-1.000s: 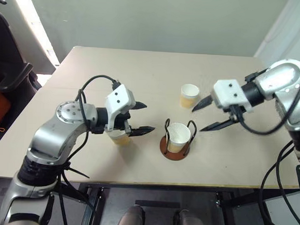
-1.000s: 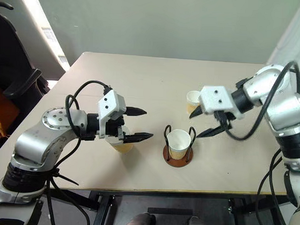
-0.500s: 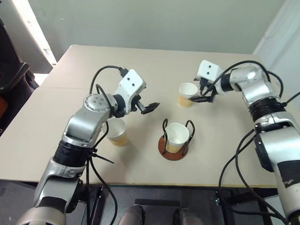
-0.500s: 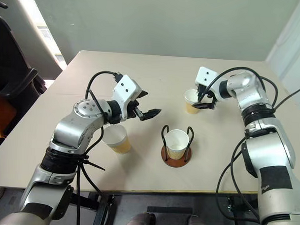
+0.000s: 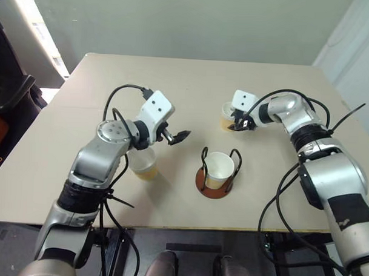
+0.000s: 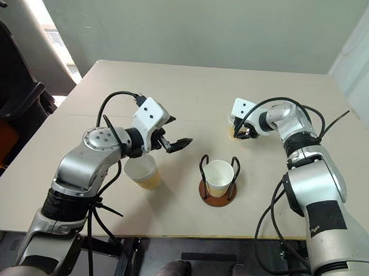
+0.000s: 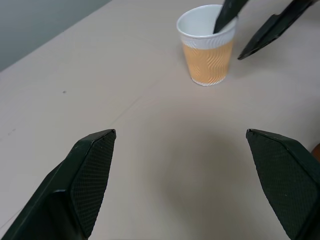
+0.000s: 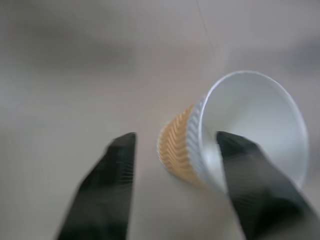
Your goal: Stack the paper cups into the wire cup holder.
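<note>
One paper cup (image 5: pixel 218 170) stands upright, mouth up.

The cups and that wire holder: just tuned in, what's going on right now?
One paper cup already sits in the wire cup holder at the middle of the table. The right gripper is at the far cup, one finger inside its rim and the other outside, not yet clamped on the wall. The left gripper hangs open above the table, holding nothing, and the near cup stands below its arm.
</note>
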Robot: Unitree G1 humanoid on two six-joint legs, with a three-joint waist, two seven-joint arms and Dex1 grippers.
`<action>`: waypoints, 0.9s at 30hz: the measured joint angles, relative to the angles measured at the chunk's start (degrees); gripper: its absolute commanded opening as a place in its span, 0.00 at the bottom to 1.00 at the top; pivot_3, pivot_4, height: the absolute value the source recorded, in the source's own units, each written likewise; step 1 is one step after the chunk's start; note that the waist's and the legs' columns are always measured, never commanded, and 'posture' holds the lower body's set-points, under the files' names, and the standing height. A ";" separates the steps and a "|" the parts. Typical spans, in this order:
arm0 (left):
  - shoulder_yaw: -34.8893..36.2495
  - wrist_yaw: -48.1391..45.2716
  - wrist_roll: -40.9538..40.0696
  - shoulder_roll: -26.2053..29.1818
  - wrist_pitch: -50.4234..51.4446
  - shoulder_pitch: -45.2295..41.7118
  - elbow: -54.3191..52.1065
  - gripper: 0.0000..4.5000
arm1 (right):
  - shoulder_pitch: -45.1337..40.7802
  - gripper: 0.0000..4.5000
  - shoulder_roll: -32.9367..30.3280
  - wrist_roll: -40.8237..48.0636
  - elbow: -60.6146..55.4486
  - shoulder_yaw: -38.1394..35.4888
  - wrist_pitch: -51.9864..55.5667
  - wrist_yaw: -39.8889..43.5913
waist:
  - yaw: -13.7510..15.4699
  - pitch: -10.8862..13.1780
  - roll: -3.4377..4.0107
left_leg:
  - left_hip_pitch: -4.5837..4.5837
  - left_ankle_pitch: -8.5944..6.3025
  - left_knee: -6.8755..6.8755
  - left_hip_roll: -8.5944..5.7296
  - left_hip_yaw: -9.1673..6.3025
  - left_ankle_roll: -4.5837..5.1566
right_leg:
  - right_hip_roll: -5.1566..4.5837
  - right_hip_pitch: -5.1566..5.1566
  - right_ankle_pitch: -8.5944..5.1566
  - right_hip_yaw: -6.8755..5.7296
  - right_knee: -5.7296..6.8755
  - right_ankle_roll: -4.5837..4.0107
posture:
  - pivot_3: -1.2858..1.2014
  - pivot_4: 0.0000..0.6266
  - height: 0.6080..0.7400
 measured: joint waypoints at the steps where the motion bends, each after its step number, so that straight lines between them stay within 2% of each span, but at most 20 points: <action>1: 0.03 -0.02 -0.01 0.27 0.08 0.00 -0.19 1.00 | 0.07 0.22 0.25 -0.13 0.04 0.00 -0.03 -0.22 | 0.00 0.00 0.00 | 0.05 0.00 0.04 0.00 0.00 0.00 | 0.00 0.00 0.00 0.01 0.00 -0.01 | 0.52 0.24 1.00; 4: 0.08 -0.03 -0.05 0.65 0.66 0.00 -0.27 1.00 | 0.37 0.01 0.59 -1.08 0.09 -0.01 -0.20 -1.09 | 0.00 0.00 0.00 | 0.11 -0.06 0.04 0.01 0.00 0.25 | 0.00 0.01 -0.01 0.02 0.07 -0.01 | 0.52 0.24 1.00; 10: 0.08 -0.26 -0.23 0.83 0.77 -0.01 -0.28 1.00 | 0.70 0.01 0.21 -2.19 0.10 -0.05 -1.32 -2.10 | -0.03 0.00 0.00 | 0.21 -0.03 0.01 0.02 0.00 0.40 | 0.00 0.01 0.05 0.01 0.17 -0.04 | 0.52 0.24 1.00; 12: 0.18 -1.65 -1.22 1.02 0.47 -0.01 -0.44 1.00 | 0.68 0.01 -1.22 -1.88 -0.56 -0.46 -2.15 1.41 | 0.04 0.01 0.01 | 0.17 -0.02 0.01 0.01 -0.01 0.41 | 0.00 0.01 0.05 -0.01 0.17 -0.04 | 0.52 0.24 1.00; 14: 1.16 -4.76 -3.68 1.77 -0.52 0.02 -1.76 1.00 | 0.43 0.01 -4.18 0.28 -3.49 -1.98 -2.74 8.95 | 0.11 0.02 0.02 | 0.05 -0.03 0.01 0.00 0.00 0.40 | 0.01 -0.03 0.05 -0.04 0.13 -0.04 | 0.52 0.24 1.00; 17: 5.00 -9.66 -8.32 4.34 -1.97 0.49 -4.15 1.00 | -0.57 0.01 -8.75 6.35 -14.01 -5.53 -0.63 22.25 | 0.00 0.02 0.02 | 0.03 0.20 -0.08 0.02 0.08 -0.14 | 0.08 -0.05 0.05 -0.04 0.13 -0.05 | 0.52 0.24 1.00; 20: 7.35 -16.65 -13.12 8.77 -2.63 3.60 -6.48 1.00 | 0.96 0.01 -14.05 14.33 -31.56 -6.28 6.67 31.50 | -0.35 0.01 0.01 | 0.03 0.18 -0.11 0.22 0.14 -0.26 | 0.28 0.00 -0.01 -0.03 0.07 -0.12 | 0.52 0.24 1.00; 24: 8.82 -24.17 -17.26 14.51 -2.63 7.01 -6.62 1.00 | 6.58 0.01 -21.59 26.55 -53.22 -3.60 17.93 34.40 | -0.36 0.01 0.01 | 0.04 0.16 0.04 0.50 0.13 -0.37 | 0.58 0.07 -0.15 0.00 0.02 -0.29 | 0.52 0.24 1.00; 27: 9.48 -28.02 -19.94 16.94 -2.62 8.34 -6.75 1.00 | 10.35 0.01 -24.99 34.42 -64.95 -0.73 24.01 34.57 | -0.36 0.01 0.01 | 0.17 0.17 0.05 0.59 0.12 -0.43 | 0.65 0.07 -0.35 0.02 0.01 -0.51 | 0.52 0.24 1.00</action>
